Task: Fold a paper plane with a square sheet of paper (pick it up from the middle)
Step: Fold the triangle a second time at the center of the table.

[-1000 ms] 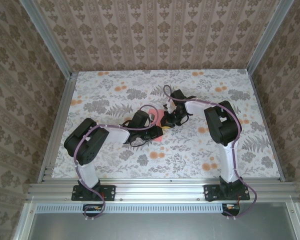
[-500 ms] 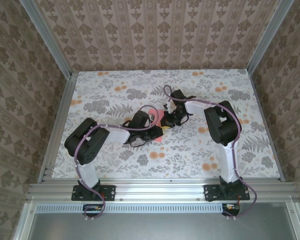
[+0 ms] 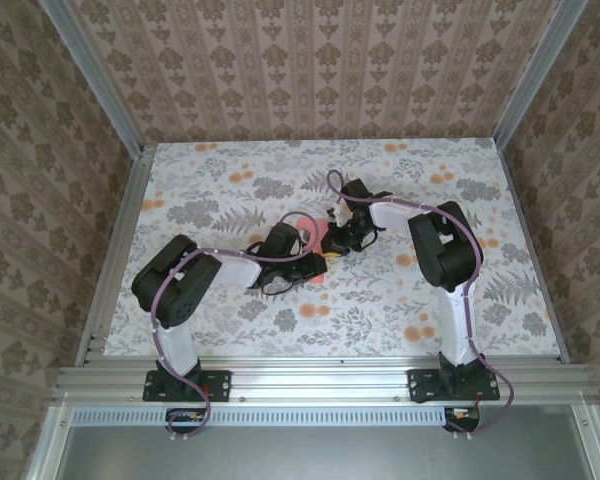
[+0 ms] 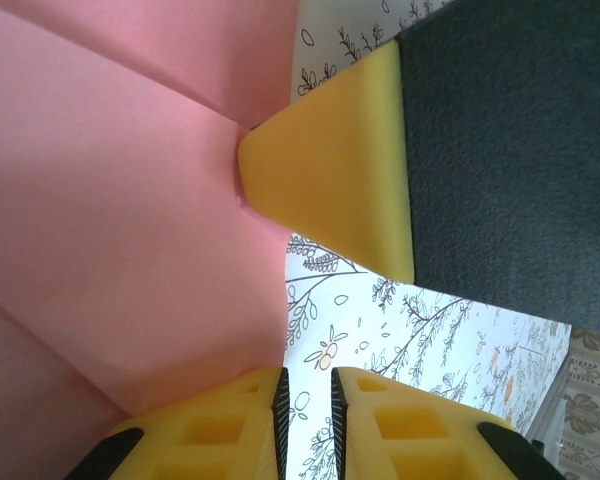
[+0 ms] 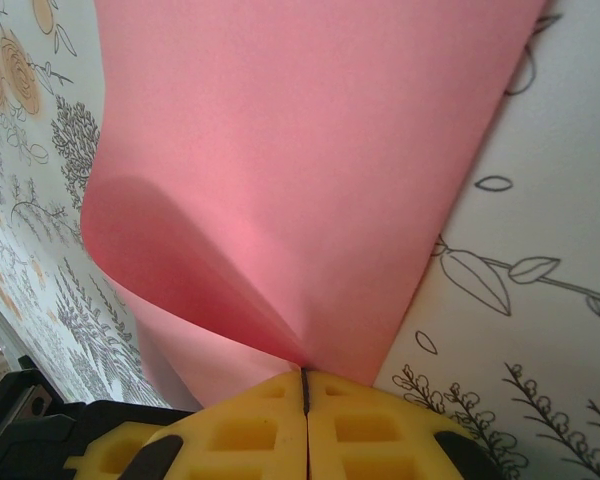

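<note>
Status: my right gripper [image 5: 305, 385] is fully closed, pads flush, pinching the square sheet of thin pink-red paper [image 5: 280, 150] at a point where it bunches. From that pinch the sheet fans out, and one flap curls over on itself. It is a soft bend, not a crease.

Reason for the hold: the pinch lifts the sheet off the grey floral-print tablecloth [image 5: 540, 200] at that spot. That leaves a raised edge for my other arm to get under, since flat paper gives the pads nothing to bite.

My left gripper [image 4: 307, 400] is nearly closed, with a thin slit between the pads and tablecloth visible through it. The sheet's edge runs right along the inner face of one pad. It looks lined up on that edge but not clamped. I can't tell whether it grips at all.

In the left wrist view, the right arm's yellow foam finger [image 4: 330, 170] tip meets the sheet where the folds converge. This is the same pinch seen from the other side.

Location: the sheet is mid-table, between the two grippers, partly lifted and partly on the cloth.

My read is that this is early: some sharp folds but no dart shape yet. Main risk is the left pads closing and missing the edge.
</note>
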Controlling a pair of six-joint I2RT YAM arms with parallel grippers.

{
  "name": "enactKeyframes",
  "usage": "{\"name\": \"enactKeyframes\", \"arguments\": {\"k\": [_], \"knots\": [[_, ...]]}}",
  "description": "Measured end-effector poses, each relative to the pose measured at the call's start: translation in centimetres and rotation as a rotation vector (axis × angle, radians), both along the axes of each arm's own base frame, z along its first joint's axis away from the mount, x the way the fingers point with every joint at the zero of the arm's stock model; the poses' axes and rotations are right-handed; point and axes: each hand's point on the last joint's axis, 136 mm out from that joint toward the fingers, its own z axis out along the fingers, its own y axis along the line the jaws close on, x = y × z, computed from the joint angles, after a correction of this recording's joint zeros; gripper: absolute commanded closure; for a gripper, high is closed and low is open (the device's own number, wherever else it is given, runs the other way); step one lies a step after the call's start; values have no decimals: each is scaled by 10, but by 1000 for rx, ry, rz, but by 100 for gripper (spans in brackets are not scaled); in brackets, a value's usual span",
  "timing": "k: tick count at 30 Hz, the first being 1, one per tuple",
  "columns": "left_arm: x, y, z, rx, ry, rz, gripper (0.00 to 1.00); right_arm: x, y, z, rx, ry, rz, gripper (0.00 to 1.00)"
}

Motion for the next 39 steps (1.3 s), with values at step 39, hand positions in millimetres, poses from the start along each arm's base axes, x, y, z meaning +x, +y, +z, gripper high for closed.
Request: {"name": "enactKeyframes", "arguments": {"k": [39], "knots": [[-38,-11,18,104,-35,-121,78,0,0,0,-4,18,-15,93]]}}
